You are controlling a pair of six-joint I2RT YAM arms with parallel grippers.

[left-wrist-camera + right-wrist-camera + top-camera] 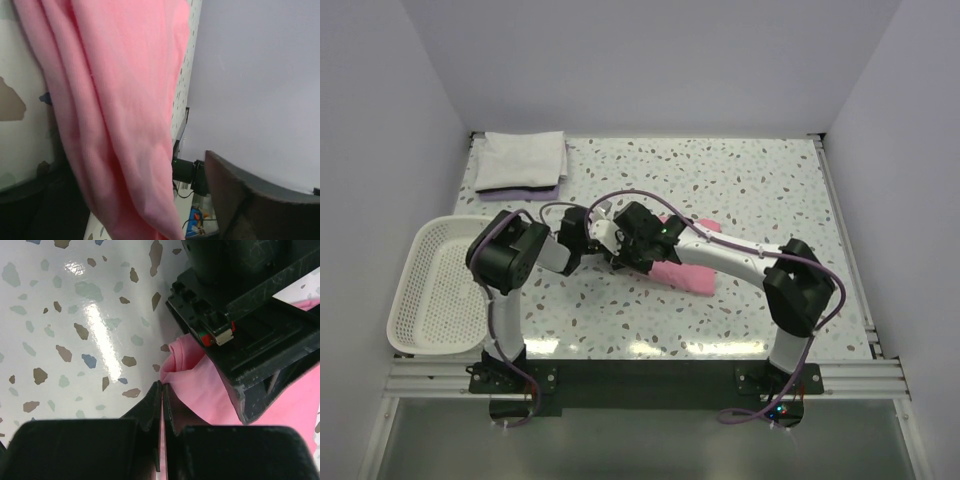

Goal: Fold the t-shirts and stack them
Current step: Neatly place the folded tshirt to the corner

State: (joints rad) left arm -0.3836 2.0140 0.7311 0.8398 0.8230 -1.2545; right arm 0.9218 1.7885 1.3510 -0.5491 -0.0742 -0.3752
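The right gripper (162,389) pinches an edge of the pink shirt (200,385) between shut jaws, apparently to hand it to the left gripper. The left gripper (125,185) gapes wide, cloth hanging between its jaws. The white shirt (520,160) lies folded well beyond both.

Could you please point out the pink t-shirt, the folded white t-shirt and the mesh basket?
pink t-shirt (688,279), top view, on its near folded edge.
folded white t-shirt (523,160), top view, on the middle of its top layer.
white mesh basket (440,290), top view, on its bare mesh floor.
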